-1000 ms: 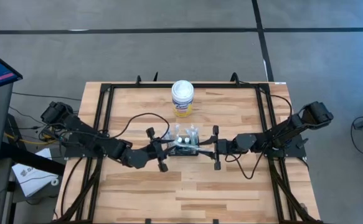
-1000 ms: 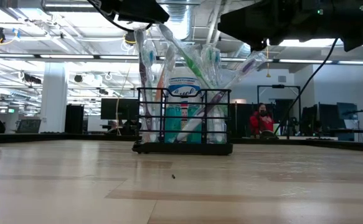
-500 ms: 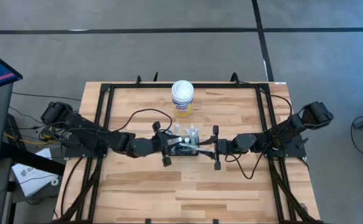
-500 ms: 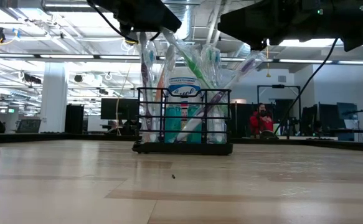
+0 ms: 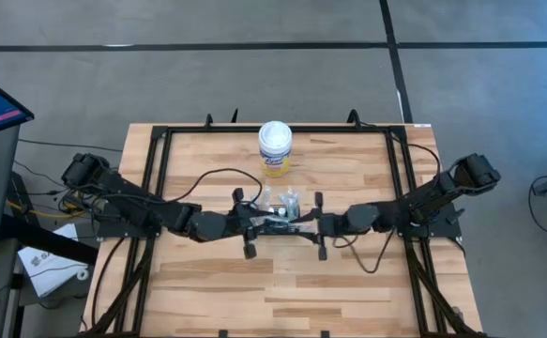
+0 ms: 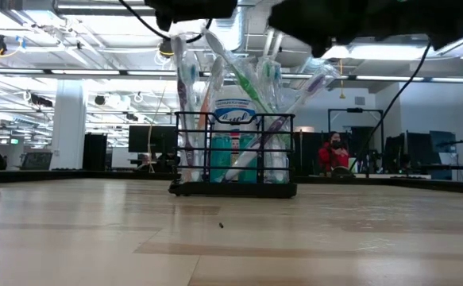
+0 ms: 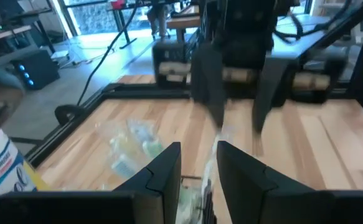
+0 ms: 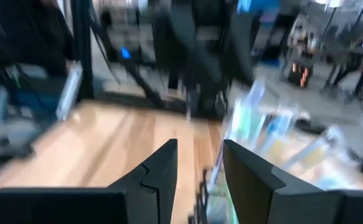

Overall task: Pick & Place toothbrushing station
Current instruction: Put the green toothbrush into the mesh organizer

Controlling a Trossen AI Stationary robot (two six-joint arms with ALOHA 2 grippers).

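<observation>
The toothbrushing station (image 5: 281,218), a small black wire caddy (image 6: 235,151), stands by its base on the wooden table at mid-width. Wrapped toothbrushes (image 6: 215,71) stick up out of it. My left gripper (image 5: 262,223) reaches in level over its left end, up among the brush tops. Its fingers (image 7: 198,163) stand narrowly open around a clear-wrapped brush top (image 7: 213,152). My right gripper (image 5: 305,225) comes in level over the right end. It too is narrowly open (image 8: 200,162), with dark wire and a greenish pack (image 8: 213,186) in the gap. My left gripper has a wrapped brush top between its fingers; I cannot tell whether the fingers touch it. My right gripper stands the same way at the caddy's other end, and whether it touches anything cannot be told.
A white-lidded canister with a yellow label (image 5: 275,148) stands just behind the caddy toward the far edge. A black rail frame (image 5: 151,188) runs along the table's left, right and far sides. Bare wood (image 5: 282,291) lies toward the near edge.
My left gripper has swung toward the table's right onto the caddy's left end and rolled its wrist, with no change in its finger gap. My right gripper has edged a little toward the caddy. The caddy has stayed where it stood.
</observation>
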